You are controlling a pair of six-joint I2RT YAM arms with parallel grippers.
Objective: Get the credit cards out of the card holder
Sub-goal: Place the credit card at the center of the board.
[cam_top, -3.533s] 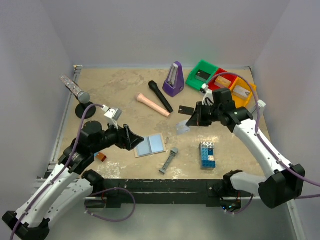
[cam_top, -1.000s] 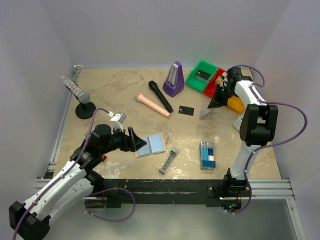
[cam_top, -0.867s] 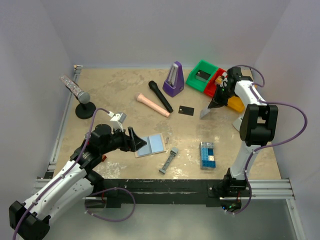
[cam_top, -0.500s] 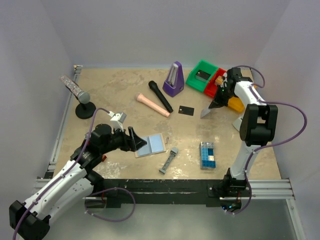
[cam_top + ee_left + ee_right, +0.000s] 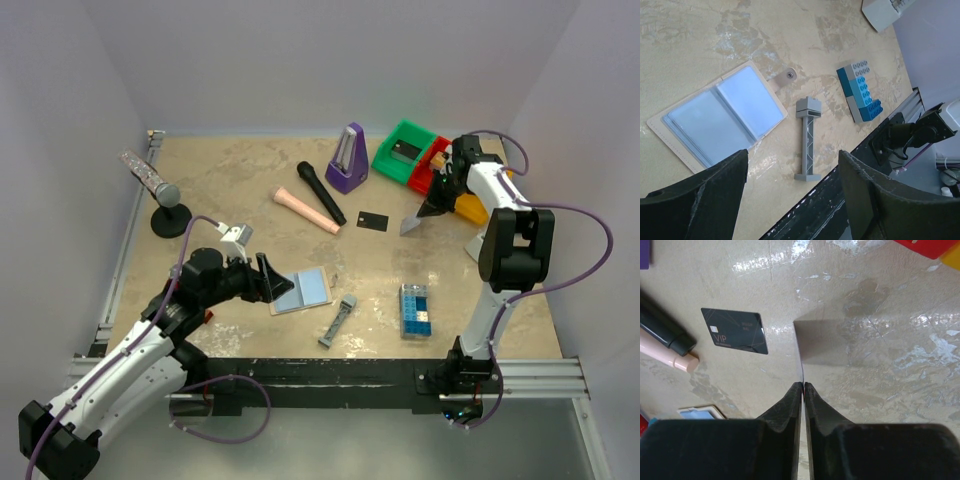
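The light-blue card holder (image 5: 303, 290) (image 5: 720, 117) lies open on the table, its clear pockets facing up. My left gripper (image 5: 266, 278) (image 5: 792, 155) hovers open just left of it, nothing between its fingers. A black credit card (image 5: 371, 221) (image 5: 735, 331) lies flat near the table's middle. My right gripper (image 5: 427, 207) (image 5: 803, 384) is shut on a greyish credit card (image 5: 410, 223) (image 5: 799, 355). That card stands on edge, its lower corner at the table, right of the black card.
A grey bar piece (image 5: 338, 320) (image 5: 807, 140) and a blue-and-white brick stack (image 5: 415, 308) (image 5: 862, 90) lie near the front edge. A black microphone (image 5: 320, 192), pink handle (image 5: 307, 210), purple metronome (image 5: 348, 158) and green (image 5: 400, 148), red and yellow bins stand at the back.
The right arm has swung from mid-table to the back right by the bins, carrying the greyish card. Over the last second nothing visibly moves. The left gripper stays open by the holder.
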